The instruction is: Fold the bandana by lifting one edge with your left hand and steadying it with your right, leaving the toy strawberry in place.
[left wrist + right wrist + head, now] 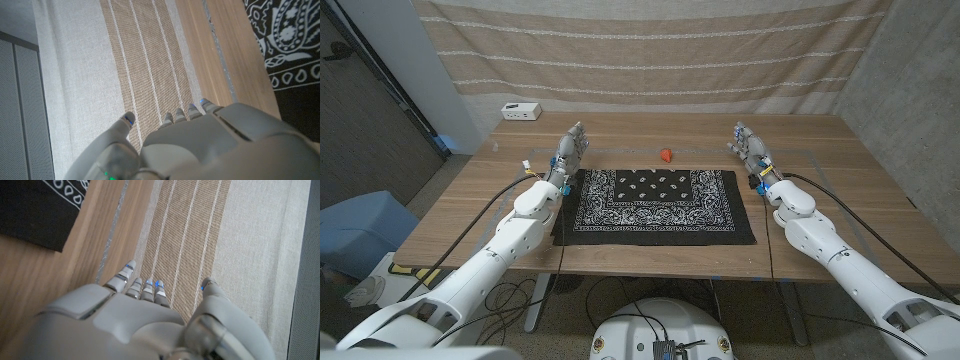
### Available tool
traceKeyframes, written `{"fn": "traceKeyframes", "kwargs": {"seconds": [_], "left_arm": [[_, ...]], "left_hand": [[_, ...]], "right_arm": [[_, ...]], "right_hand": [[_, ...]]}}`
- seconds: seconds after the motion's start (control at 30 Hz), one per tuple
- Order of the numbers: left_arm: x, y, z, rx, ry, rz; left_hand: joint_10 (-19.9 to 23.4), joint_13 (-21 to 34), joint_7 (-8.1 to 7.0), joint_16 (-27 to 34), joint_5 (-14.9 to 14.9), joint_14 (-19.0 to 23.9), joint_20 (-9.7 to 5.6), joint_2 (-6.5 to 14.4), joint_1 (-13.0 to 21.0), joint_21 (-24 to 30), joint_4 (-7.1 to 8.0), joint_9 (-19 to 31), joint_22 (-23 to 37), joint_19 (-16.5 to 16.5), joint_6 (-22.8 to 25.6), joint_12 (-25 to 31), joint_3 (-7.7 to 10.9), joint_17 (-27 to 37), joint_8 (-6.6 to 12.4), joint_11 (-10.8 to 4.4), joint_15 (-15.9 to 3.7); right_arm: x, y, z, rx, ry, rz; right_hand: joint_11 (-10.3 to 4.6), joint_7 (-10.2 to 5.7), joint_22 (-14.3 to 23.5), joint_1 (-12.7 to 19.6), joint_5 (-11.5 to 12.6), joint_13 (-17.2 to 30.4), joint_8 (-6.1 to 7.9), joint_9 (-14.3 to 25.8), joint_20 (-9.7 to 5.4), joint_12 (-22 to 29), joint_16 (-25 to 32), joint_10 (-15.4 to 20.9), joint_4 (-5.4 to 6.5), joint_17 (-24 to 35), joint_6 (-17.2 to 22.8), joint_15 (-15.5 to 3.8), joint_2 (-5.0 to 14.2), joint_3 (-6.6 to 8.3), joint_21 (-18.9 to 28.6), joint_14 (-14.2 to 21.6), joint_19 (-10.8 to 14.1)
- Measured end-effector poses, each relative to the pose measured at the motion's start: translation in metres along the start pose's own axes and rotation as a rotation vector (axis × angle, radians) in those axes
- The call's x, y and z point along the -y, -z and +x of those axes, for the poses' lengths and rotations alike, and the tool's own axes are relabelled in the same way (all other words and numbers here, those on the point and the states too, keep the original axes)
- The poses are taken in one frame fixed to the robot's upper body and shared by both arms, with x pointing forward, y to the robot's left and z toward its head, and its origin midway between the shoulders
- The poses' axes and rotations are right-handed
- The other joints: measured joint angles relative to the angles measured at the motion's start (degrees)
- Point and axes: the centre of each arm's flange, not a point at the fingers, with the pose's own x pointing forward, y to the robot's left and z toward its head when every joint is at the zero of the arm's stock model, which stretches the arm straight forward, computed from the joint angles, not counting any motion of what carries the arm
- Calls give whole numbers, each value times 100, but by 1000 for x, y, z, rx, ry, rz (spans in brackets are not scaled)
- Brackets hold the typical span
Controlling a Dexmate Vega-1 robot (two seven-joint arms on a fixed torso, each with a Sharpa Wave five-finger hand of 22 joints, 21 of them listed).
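Currently the bandana (656,205) lies flat on the worktop (840,200), black with a white paisley print, folded in half. Its near edge runs close to the worktop's near edge. The toy strawberry (666,155) sits on bare wood just past the bandana's far edge, apart from the cloth, roughly at its midline.

Left robot hand (571,148) is raised beside the bandana's far left corner, not touching the cloth, fingers extended and apart, holding nothing. The left wrist view shows the left robot hand (200,145) with fingertips (129,119) pointing toward the striped curtain (145,55), bandana (290,45) off to its side.

Right robot hand (750,146) mirrors it beside the bandana's far right corner, also clear of the cloth, fingers extended and spread, empty. The right wrist view shows the right robot hand (145,325) with a bandana (42,210) corner off to the side and wood between them.

A small white box (521,111) sits well beyond the bandana at the worktop's far left corner. The striped curtain (650,55) hangs behind the worktop.
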Motion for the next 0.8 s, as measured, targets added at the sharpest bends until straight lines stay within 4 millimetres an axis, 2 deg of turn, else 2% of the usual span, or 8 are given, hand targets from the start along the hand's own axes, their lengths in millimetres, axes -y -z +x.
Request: {"fn": "traceKeyframes", "kwargs": {"seconds": [0.27,0.33,0.4,0.47,0.53,0.57,0.67,0.8], "left_arm": [[1,-3,0,3,-3,21],[1,-3,-1,3,-6,27],[2,-3,-1,4,-15,47],[1,-4,-2,6,-27,72],[0,-5,-3,11,-48,106],[0,-6,-4,13,-57,126],[1,-10,-7,29,-86,187],[-5,-11,-9,32,-161,295]], "left_hand": [[0,0,0,25,0,0,14,-2,-1,0,0,0,0,-13,0,0,0,0,22,0,0],[0,0,0,65,0,-12,71,-2,-1,54,-26,0,0,-41,1,47,27,0,47,0,12],[0,0,-13,91,0,-39,227,67,68,113,-76,0,-1,-31,-13,108,76,-7,106,0,131],[-22,17,-84,113,0,-28,446,110,223,183,-227,-1,-1,154,-42,183,118,-16,137,-22,326],[-34,26,-155,113,-54,-27,625,182,422,246,-403,-1,-1,416,-29,267,178,-17,194,-88,381],[-21,26,-199,113,-92,49,671,212,527,282,-499,-1,-1,567,21,304,203,-17,194,-92,430],[444,26,-164,113,-194,529,730,321,794,339,-787,-1,27,901,441,378,244,-17,195,-23,447],[880,53,-128,148,-266,986,785,372,1049,340,-1110,8,27,1084,802,421,255,-10,195,33,479]], "right_arm": [[1,-1,-2,2,-3,-8],[1,-2,-2,2,-5,-19],[0,-2,-2,-1,-6,-29],[-1,-2,-2,-5,-8,-43],[-2,-3,-3,-7,-11,-55],[-2,-3,-3,-11,-9,-67],[-3,-3,-4,-19,-12,-94],[-7,-6,-7,-20,-31,-121]], "right_hand": [[-1,0,0,0,0,0,0,0,0,0,22,0,-17,0,0,0,0,17,0,0,0],[28,18,0,63,0,0,0,0,2,0,22,30,-50,-6,17,0,14,50,0,1,2],[92,52,0,208,0,-1,22,0,87,15,38,94,-145,-15,97,100,46,113,40,100,87],[185,74,-1,418,-10,-1,44,0,188,61,89,187,-327,-9,209,246,68,188,115,247,296],[248,83,26,558,-50,-1,65,0,248,62,122,319,-469,-1,328,315,89,250,179,408,473],[256,91,26,589,-50,-1,65,0,257,81,133,389,-513,0,385,327,119,284,194,482,546],[273,61,31,750,-114,-1,128,18,316,127,133,609,-650,0,598,422,116,351,199,631,644],[282,33,53,859,-122,14,150,27,317,127,169,741,-747,0,791,410,122,406,199,741,645]]}}
